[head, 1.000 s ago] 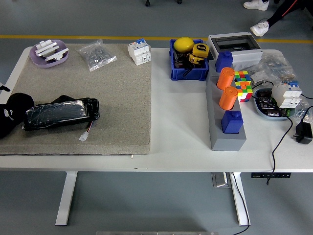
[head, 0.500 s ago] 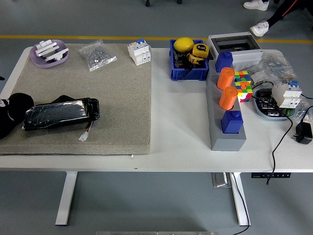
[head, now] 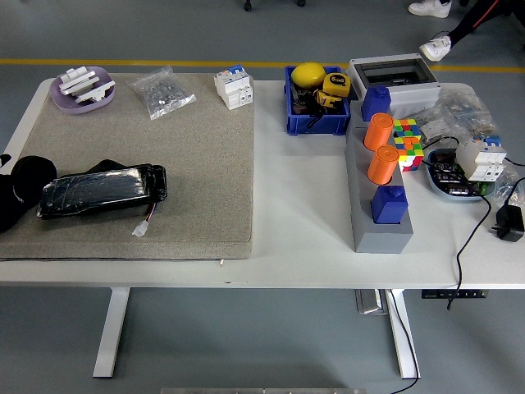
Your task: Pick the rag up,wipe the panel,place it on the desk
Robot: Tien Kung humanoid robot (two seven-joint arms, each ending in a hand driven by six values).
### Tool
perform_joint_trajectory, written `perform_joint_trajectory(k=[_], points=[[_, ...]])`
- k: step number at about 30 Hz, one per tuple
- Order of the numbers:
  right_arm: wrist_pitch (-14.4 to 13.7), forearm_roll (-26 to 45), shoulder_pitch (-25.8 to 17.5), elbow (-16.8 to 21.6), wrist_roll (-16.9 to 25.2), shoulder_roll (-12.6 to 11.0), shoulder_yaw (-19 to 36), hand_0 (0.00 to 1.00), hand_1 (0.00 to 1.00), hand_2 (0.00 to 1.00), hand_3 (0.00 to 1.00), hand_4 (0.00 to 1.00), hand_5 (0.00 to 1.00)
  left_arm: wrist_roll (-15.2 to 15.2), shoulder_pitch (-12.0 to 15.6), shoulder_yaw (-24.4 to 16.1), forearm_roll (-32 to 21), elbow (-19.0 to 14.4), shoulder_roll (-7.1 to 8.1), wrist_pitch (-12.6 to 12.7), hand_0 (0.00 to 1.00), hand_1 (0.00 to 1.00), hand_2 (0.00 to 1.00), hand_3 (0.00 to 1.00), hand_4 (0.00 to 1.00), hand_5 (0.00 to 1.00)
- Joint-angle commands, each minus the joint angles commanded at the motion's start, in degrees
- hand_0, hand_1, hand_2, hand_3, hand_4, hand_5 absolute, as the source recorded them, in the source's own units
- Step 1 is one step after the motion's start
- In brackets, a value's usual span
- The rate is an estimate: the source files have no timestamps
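The left hand (head: pixel 18 190) enters at the left edge of the head view, about halfway down the frame. Only a rounded black mass is visible, with most of the arm cut off by the picture edge. It is held well above the left margin of the bench (head: pixel 303 213). A small white marking shows on its dark surface near the frame edge. The outline is compact, with no separate digits distinguishable against the black body, so whether it is closed or relaxed cannot be determined. Contact with anything beneath or beside it cannot be confirmed from this view. The right arm and right hand do not appear.
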Motion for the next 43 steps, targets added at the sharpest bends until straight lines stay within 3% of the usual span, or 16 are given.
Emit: perform_joint_trajectory(k=[8, 19, 38, 43], points=[[0.17, 0.7, -0.84, -0.34, 0.01, 1.11, -0.03, 0.767, 0.585, 0.697, 0.686, 0.998, 0.643, -0.2, 0.51, -1.41, -0.84, -0.85, -1.21, -0.15, 0.477, 0.763, 0.752, 0.648, 0.915, 0.199], [0.21, 1.22, -0.86, -0.81, -0.06, 1.89, -0.72, 0.767, 0.586, 0.697, 0.685, 0.998, 0.643, -0.25, 1.45, -2.99, -0.67, -1.15, -1.74, -0.16, 0.477, 0.763, 0.752, 0.638, 0.914, 0.206], [-0.17, 0.94, -0.9, -0.25, 0.03, 2.35, -1.29, 0.767, 0.585, 0.697, 0.684, 0.998, 0.644, -0.01, 1.61, -2.84, -0.8, -0.95, -1.34, -0.2, 0.476, 0.763, 0.749, 0.621, 0.912, 0.215], [-0.21, 0.91, -0.67, -0.2, -0.1, 2.31, -1.57, 0.767, 0.585, 0.697, 0.684, 0.998, 0.644, 0.27, 1.01, -2.36, -0.48, -1.52, -0.33, -0.2, 0.476, 0.763, 0.749, 0.621, 0.912, 0.215]])
